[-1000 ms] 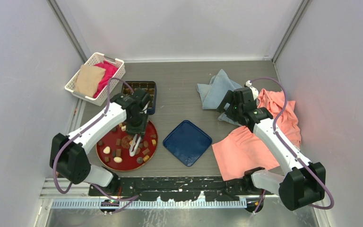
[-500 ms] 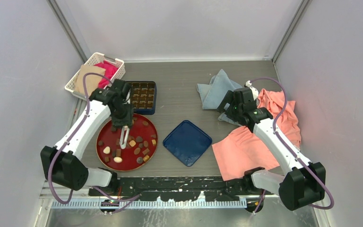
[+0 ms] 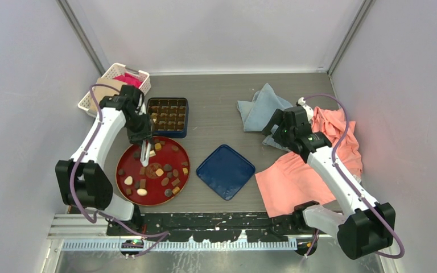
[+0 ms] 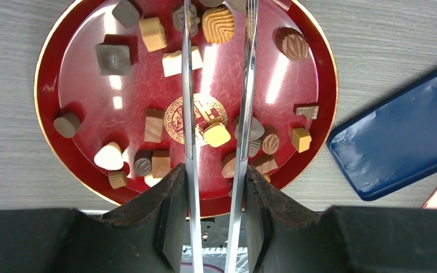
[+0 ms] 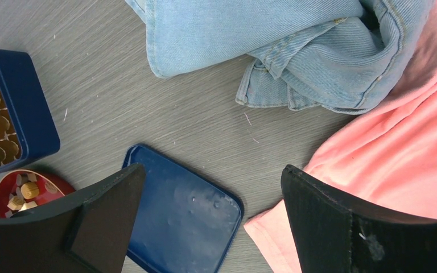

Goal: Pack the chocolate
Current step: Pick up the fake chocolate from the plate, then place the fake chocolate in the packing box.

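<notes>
Several chocolate pieces (image 3: 159, 172), dark brown, tan and cream, lie scattered on a round red plate (image 3: 123, 183). My left gripper (image 3: 139, 135) is shut on metal tongs (image 3: 145, 152) that reach down over the far part of the plate. In the left wrist view the two tong arms (image 4: 189, 114) run between my fingers (image 4: 173, 193) above the chocolate (image 4: 217, 135); their tips are cut off at the top edge. A blue compartment box (image 3: 168, 116) with nearly all its brown compartments empty stands behind the plate. My right gripper (image 3: 279, 122) hangs open above the table (image 5: 211, 170), holding nothing.
A blue lid (image 3: 225, 171) lies right of the plate. A white basket (image 3: 114, 85) with cloths sits at the back left. Denim cloth (image 3: 262, 108) and pink cloth (image 3: 301, 176) cover the right side, under and beside my right arm.
My left arm has swung left and back, carrying the tongs from the plate's middle to its far part. The right arm has barely moved.
</notes>
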{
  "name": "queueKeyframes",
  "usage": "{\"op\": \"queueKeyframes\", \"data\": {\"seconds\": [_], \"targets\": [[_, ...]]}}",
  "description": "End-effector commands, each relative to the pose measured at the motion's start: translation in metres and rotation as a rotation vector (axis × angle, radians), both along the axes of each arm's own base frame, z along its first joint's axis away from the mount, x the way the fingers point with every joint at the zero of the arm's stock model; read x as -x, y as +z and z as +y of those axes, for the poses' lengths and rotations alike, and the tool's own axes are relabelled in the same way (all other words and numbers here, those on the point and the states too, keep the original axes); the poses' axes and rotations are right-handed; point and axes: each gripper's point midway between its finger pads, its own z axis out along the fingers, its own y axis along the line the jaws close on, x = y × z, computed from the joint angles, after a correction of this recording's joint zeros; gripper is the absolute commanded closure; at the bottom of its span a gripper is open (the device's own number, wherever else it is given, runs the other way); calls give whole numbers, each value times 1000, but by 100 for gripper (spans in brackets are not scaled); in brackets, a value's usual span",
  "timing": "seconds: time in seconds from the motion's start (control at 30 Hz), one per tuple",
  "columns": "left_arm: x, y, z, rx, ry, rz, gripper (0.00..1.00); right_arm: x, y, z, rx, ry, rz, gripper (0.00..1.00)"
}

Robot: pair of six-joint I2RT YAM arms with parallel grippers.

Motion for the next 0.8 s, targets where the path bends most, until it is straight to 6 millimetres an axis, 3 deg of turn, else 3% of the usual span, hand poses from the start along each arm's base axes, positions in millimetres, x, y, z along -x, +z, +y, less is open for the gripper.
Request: {"op": "queueKeyframes", "data": {"seconds": [0.0,0.77], "targets": [[-21,10,-5,41,-18,-70,81,-1,11,-2,2,-11,-43,5],[-51,-15,13,46,46,-52,81,1,9,-2,1,-10,-42,5]]}}
